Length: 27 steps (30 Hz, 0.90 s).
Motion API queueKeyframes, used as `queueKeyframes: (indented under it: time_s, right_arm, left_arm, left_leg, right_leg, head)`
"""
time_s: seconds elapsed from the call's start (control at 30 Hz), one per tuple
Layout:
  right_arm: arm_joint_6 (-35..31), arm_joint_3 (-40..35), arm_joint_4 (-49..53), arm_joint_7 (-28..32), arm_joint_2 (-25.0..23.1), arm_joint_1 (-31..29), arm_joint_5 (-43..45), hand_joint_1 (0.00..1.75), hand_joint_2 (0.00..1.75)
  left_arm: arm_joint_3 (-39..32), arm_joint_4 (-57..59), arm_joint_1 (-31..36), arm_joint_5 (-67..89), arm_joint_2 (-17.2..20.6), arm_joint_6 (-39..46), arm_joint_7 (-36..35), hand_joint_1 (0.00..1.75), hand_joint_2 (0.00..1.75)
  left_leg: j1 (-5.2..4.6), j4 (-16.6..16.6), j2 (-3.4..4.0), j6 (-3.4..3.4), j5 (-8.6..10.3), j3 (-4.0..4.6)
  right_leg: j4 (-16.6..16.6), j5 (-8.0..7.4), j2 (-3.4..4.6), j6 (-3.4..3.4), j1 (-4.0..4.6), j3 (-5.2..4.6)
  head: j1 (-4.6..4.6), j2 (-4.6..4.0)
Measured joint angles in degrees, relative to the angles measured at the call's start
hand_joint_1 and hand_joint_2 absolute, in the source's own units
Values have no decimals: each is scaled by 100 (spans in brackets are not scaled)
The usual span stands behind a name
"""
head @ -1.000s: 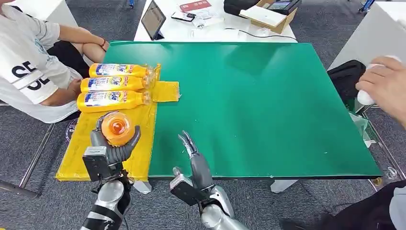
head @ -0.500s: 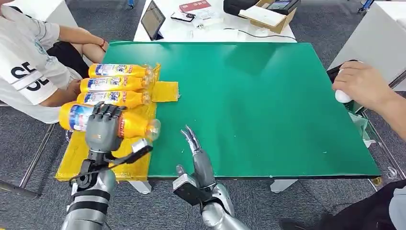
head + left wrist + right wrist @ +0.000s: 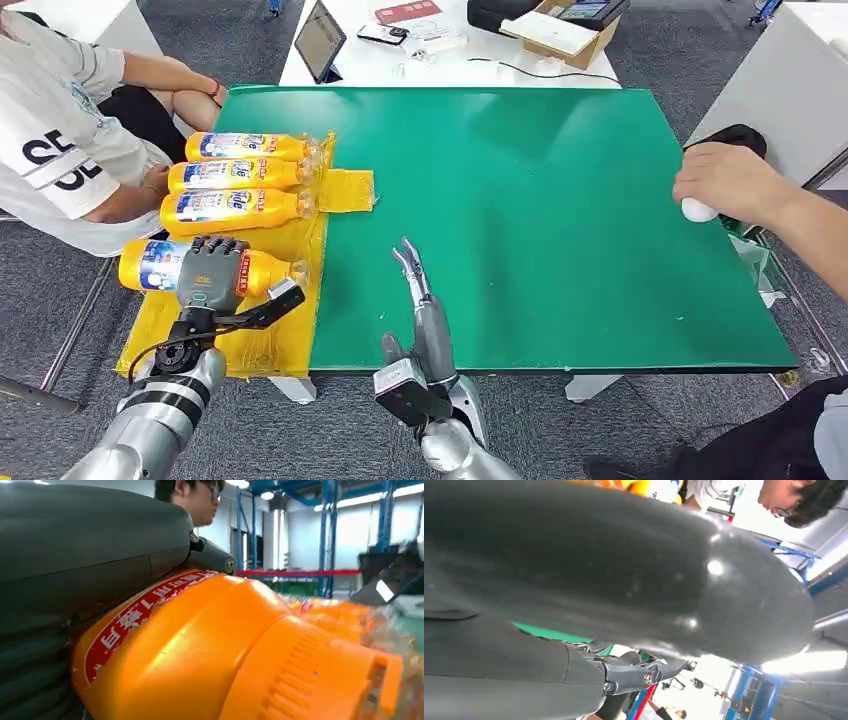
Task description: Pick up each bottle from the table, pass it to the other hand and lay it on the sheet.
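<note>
Broadly, the green bench (image 3: 560, 210) spreads across the middle of the head view, with a yellow sheet (image 3: 285, 325) laid over its left edge. A person in a white shirt (image 3: 55, 150) sits just beside that edge, and another person's hand (image 3: 725, 180) rests at the far right edge of the bench over a small white object (image 3: 697, 210). Behind the bench stands a white table (image 3: 440, 45) carrying a tablet (image 3: 320, 40) and a cardboard box (image 3: 560, 35). Three orange bottles (image 3: 240, 177) lie side by side on the sheet, caps toward the green surface. A fourth orange bottle (image 3: 150, 268) is held on its side in the air nearer the robot, parallel to those three, above the sheet's near part, and the left robot hand (image 3: 212, 272) is wrapped over its middle, grasping it; the left wrist view shows that bottle's shoulder and ribbed cap close up. The right robot hand (image 3: 420, 290) is released, its fingers straight and stretched forward above the bench's near edge, holding nothing.
</note>
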State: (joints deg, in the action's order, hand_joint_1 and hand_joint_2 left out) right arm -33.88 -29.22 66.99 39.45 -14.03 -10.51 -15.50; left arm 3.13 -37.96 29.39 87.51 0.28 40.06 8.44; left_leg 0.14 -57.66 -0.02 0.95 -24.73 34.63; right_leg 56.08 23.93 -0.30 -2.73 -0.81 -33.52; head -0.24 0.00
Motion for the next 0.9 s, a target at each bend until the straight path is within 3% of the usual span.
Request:
queueKeyframes:
  time_s: [0.2,0.5,0.53,0.57,0.6,0.63,0.73,0.77,0.9]
  right_arm:
    - [2,44,184,-66,24,80,57,0,0]
    - [74,83,212,-151,26,131,48,0,0]
    - [77,85,212,-151,26,138,48,0,0]
    - [81,88,212,-153,26,147,46,0,0]
    - [85,90,212,-166,26,151,42,0,0]
    - [92,90,212,-181,26,153,24,0,0]
    - [142,94,210,-240,26,160,-24,0,0]
    - [155,94,210,-251,26,170,-37,0,0]
    - [188,101,197,-306,26,218,-103,0,0]
  left_arm:
    - [28,743,278,-192,86,-66,-85,175,175]
    - [55,1396,708,-358,166,-898,-26,175,175]
    - [55,1423,726,-361,168,-907,-24,161,175]
    - [55,1455,747,-369,169,-918,-22,101,175]
    - [55,1477,764,-405,169,-936,-15,9,175]
    - [55,1501,781,-452,169,-998,-11,0,175]
    - [50,1534,840,-671,171,-1292,9,0,175]
    - [37,1536,859,-790,173,-1368,26,0,0]
    - [-151,1547,865,-1340,160,-1469,153,0,0]
  left_leg:
    - [1,0,1,0,0,0]
    - [1,2,-14,-1,0,-17]
    - [1,2,-14,-1,1,-20]
    - [1,2,-14,-6,4,-21]
    - [1,2,-14,-7,5,-21]
    - [1,2,-14,-8,6,-23]
    - [1,2,-19,-8,7,-33]
    - [1,2,-19,-8,7,-33]
    - [1,3,-17,-8,7,-35]
  right_leg:
    - [1,0,0,0,1,0]
    - [1,1,-3,1,0,22]
    - [1,1,-3,2,1,24]
    - [1,1,-3,2,1,26]
    - [2,0,-3,2,0,26]
    - [2,0,-3,2,0,28]
    - [2,1,-7,2,0,41]
    - [2,1,-7,2,1,42]
    - [2,1,-6,2,0,40]
  head:
    - [0,0]
    - [2,0]
    - [0,0]
    - [0,0]
    - [0,0]
    - [0,0]
    - [0,0]
    - [0,0]
    - [0,0]
